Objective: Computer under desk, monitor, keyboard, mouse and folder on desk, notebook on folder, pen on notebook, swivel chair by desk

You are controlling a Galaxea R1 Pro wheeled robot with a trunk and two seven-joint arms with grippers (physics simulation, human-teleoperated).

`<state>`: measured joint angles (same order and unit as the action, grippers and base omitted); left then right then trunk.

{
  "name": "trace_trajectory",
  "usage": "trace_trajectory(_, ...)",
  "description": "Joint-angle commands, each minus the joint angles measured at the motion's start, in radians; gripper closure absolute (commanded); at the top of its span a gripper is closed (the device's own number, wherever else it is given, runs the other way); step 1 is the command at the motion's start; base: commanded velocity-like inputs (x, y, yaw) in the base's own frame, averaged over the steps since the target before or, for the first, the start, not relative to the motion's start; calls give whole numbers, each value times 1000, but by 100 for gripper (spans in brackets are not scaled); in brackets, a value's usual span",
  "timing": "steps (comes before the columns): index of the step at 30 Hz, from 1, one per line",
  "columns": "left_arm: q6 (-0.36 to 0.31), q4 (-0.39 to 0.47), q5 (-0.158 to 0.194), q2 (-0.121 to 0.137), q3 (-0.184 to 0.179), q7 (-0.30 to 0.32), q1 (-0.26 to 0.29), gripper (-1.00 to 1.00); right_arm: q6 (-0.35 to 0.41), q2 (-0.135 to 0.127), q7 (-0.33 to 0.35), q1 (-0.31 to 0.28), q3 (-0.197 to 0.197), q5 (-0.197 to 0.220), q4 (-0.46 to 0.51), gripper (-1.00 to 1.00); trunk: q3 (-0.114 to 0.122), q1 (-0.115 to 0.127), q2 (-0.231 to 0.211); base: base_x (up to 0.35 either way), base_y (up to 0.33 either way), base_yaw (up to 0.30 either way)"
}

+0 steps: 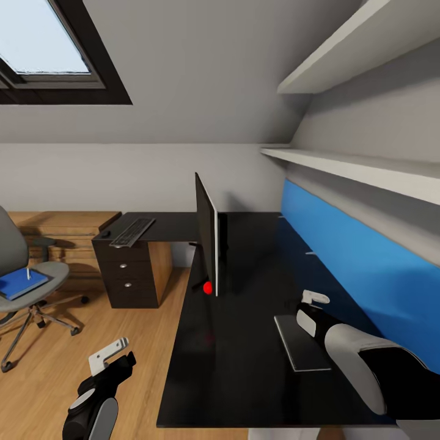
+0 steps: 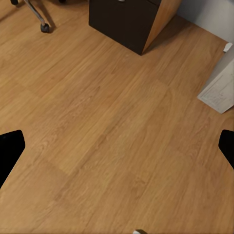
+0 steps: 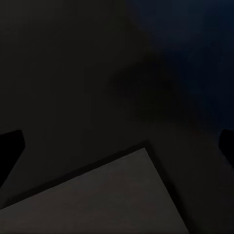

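The monitor (image 1: 206, 235) stands edge-on on the black desk (image 1: 244, 366), with a red dot at its lower corner. On the desk's far left wing lie the keyboard (image 1: 131, 232) and the small dark mouse (image 1: 106, 233). The grey notebook (image 1: 299, 342) lies flat on the desk, and my open right gripper (image 1: 315, 299) hovers just past its far edge; a corner of the notebook (image 3: 97, 195) shows in the right wrist view. The swivel chair (image 1: 46, 269) at the left holds the blue folder (image 1: 21, 284) with the pen (image 1: 28, 272) on it. My left gripper (image 1: 110, 357) hangs open over the floor (image 2: 97, 146). A white box, possibly the computer (image 2: 219, 90), stands on the floor.
A black three-drawer unit (image 1: 128, 275) holds up the desk's left wing, with low wooden shelving (image 1: 61, 229) behind the chair. A long blue wall panel (image 1: 354, 256) and white shelves (image 1: 366, 168) run along the desk's right side. Bare wood floor (image 1: 134, 342) lies between chair and desk.
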<state>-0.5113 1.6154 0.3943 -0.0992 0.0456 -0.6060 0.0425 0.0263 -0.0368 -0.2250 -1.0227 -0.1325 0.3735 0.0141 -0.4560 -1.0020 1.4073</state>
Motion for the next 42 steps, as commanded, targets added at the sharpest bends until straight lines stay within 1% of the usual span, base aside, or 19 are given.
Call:
trace_trajectory(1,-3,1,9,-1,1,-6,1,-100,3,0,-3,0,-9,8,1,-100,-4,-4,8,0,0,0)
trace_trajectory(37,-2,1,9,-1,-1,-6,0,-100,1,1,-2,0,-9,7,1,-100,-117,-142,260,0,0,0)
trace_trajectory(42,-2,1,9,-1,-2,-6,0,-100,1,1,-2,-1,-9,7,1,-100,-117,-142,260,0,0,0)
